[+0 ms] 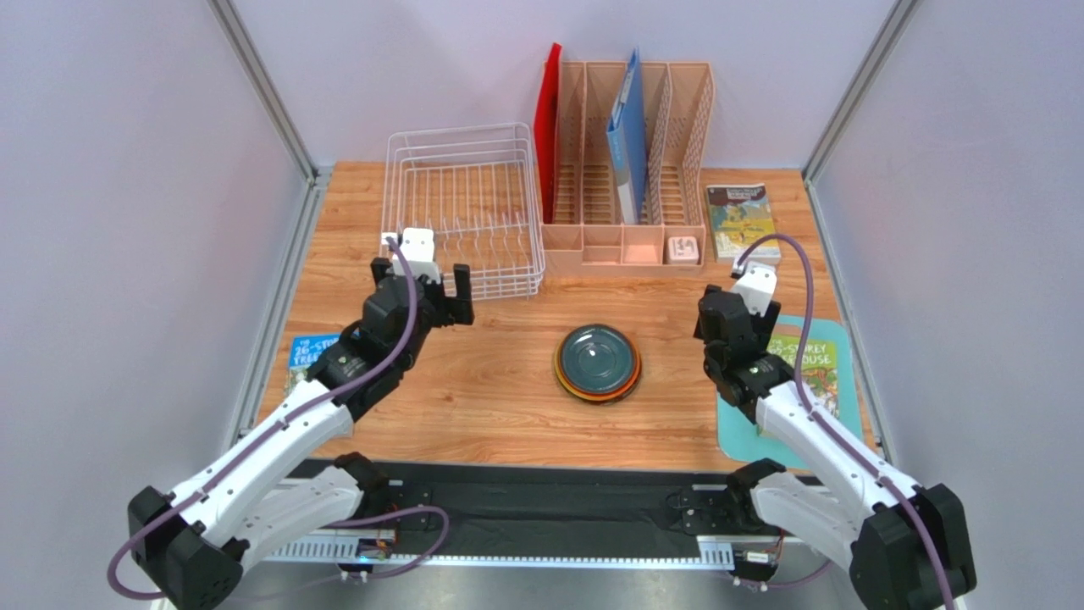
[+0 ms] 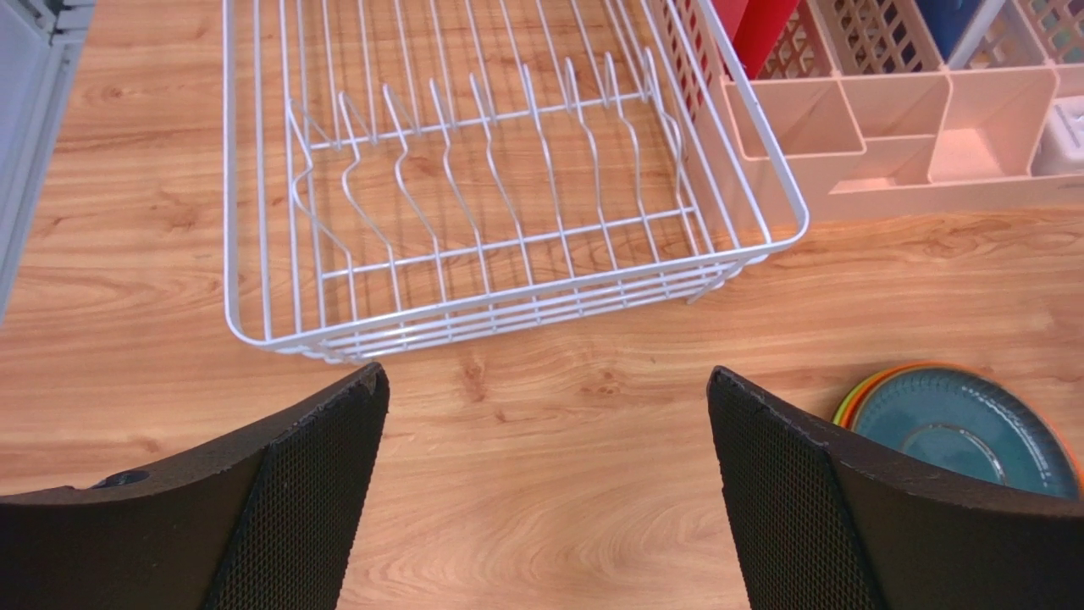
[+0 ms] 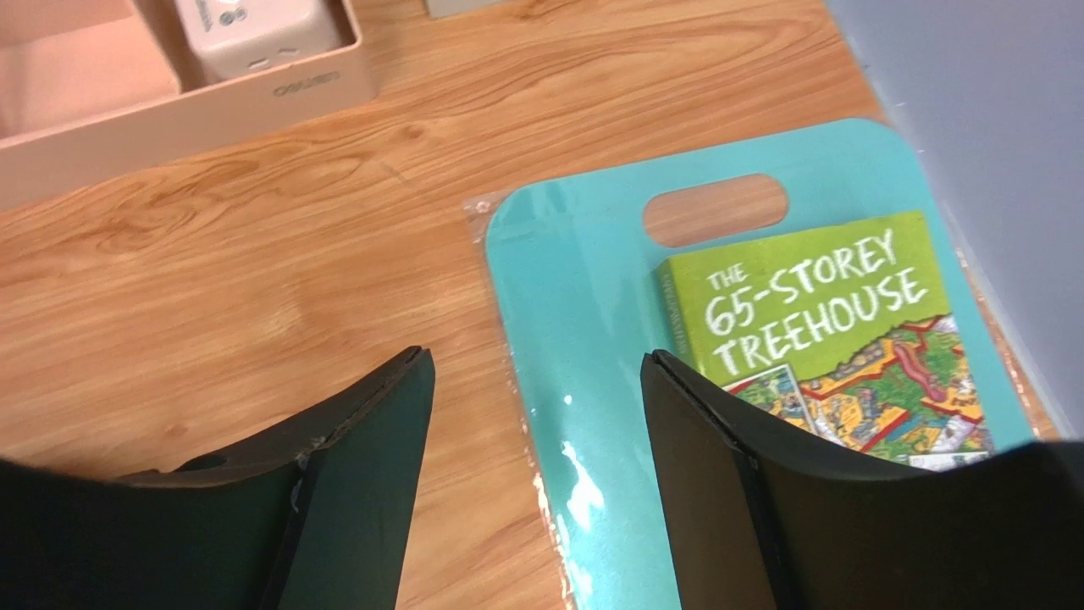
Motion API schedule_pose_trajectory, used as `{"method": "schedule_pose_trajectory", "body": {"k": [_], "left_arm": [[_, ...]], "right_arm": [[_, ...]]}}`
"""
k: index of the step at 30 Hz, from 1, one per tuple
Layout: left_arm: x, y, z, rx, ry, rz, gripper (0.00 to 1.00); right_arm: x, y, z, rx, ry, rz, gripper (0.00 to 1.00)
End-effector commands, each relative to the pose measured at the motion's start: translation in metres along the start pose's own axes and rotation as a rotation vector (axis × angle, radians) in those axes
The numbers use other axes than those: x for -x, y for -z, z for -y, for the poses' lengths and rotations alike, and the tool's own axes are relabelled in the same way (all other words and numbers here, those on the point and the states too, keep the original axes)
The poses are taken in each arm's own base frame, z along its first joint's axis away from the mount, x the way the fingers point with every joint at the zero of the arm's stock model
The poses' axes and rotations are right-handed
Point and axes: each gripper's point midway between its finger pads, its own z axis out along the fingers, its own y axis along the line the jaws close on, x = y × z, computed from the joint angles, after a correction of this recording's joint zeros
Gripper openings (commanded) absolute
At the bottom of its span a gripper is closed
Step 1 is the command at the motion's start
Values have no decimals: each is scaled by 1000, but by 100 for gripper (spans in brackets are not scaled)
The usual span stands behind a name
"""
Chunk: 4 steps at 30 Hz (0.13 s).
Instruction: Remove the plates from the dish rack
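Observation:
The white wire dish rack (image 1: 465, 203) stands at the back left and holds no plates; it also shows in the left wrist view (image 2: 496, 178). The plates (image 1: 597, 362) lie stacked on the table's middle, the dark teal-grey one on top, with orange and lime green edges below; the stack's edge shows in the left wrist view (image 2: 961, 426). The dark red plate is hidden. My left gripper (image 1: 426, 282) is open and empty just in front of the rack, as in its own view (image 2: 547, 420). My right gripper (image 1: 736, 309) is open and empty at the right (image 3: 535, 381).
A peach-pink file organiser (image 1: 630, 165) with red and blue folders stands behind the stack. A teal cutting board (image 3: 598, 381) with a green book (image 3: 827, 331) lies under my right gripper. Another book (image 1: 739, 219) lies back right, and one (image 1: 305, 356) at the left edge.

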Motion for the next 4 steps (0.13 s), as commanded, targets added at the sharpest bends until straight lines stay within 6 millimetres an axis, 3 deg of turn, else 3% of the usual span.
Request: {"method": "schedule_pose_trajectory", "body": {"k": [1,4], "left_arm": [[0,5,1,-18,-7,4,99],[-4,3,-2,-5,-28,-9,100]], "right_arm": [[27,-5,16,-118,-61,145,67],[27,-9,12,-95,-55,172,67]]}}
